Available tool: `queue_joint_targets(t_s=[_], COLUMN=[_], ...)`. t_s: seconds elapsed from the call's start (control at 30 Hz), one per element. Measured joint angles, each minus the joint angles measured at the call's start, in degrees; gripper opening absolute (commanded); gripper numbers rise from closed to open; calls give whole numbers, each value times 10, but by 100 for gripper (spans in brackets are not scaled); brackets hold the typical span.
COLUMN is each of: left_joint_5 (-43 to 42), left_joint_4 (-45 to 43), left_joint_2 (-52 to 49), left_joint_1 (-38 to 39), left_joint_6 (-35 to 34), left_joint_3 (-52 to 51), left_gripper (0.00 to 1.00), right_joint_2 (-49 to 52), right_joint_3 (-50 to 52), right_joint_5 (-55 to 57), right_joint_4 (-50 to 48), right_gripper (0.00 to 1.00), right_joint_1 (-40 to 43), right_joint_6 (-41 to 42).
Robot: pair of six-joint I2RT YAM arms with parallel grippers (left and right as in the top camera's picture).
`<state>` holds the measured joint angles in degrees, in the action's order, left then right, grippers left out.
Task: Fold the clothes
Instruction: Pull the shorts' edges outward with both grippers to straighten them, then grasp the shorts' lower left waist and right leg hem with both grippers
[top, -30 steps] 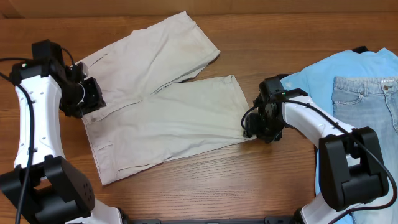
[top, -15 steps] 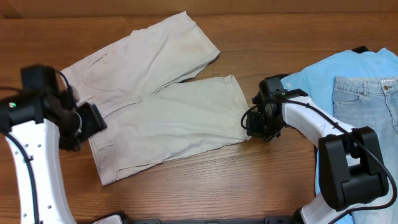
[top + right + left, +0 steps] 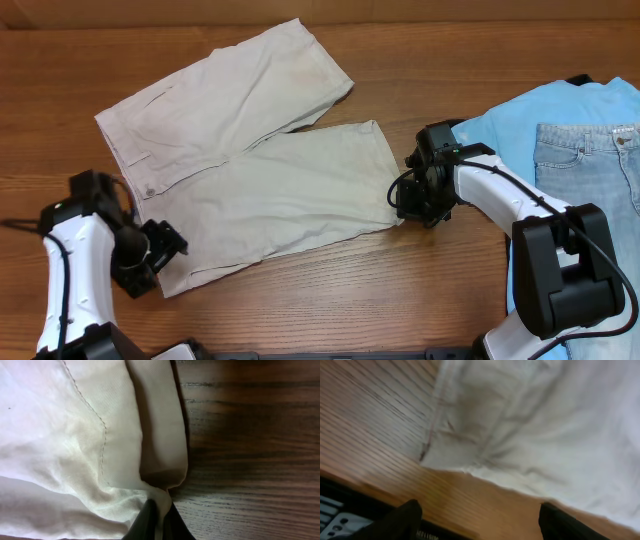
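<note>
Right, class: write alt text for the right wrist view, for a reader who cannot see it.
The right tool is shut on a bunched corner of the pale beige cotton shorts, pinching it at the bottom edge of the picture. The stitched cloth fills the left side; dark brown wooden table shows on the right.

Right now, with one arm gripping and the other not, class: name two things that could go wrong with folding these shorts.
1. The right gripper pinches only the hem corner of the shorts; lifting may pull the cloth free.
2. The left gripper is open beside the waistband corner, holding nothing; a one-sided pull could drag the shorts rather than fold them.
</note>
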<state>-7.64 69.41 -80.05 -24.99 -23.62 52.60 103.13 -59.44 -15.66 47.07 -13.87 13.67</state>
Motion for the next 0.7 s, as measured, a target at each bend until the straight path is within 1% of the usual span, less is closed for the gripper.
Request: queue_joint_targets(t_s=[0.2,0.3,0.33,0.43,0.53,0.57,0.7], left_joint_5=[-9,-17,-20,-16,-5,-4,9], left_joint_4=[-69,-89,-100,-128,-141,-143,-149], left_joint_2=[0,-2,-4,-15,-24,-25,-27], left_joint_1=[-51,-51,-51,-51,-53,-55,-66], left_joint_6=[-15,-18,-18,-28,-40,-44,-52], left_joint_3=[-44,-71,-80,-105,-121,-123,-125], left_gripper=[75,75,74,56,56,59,63], right_joint_2=[0,0,0,0,0,0,0], right_joint_3=[0,0,0,0,0,0,0], right_joint_5=[0,0,0,0,0,0,0], right_joint_4=[-4,-4,-5,-5,-5,-5,-5], right_gripper=[5,5,5,6,6,6,6], right_joint_1=[0,0,0,0,0,0,0], right_joint_6=[0,0,0,0,0,0,0])
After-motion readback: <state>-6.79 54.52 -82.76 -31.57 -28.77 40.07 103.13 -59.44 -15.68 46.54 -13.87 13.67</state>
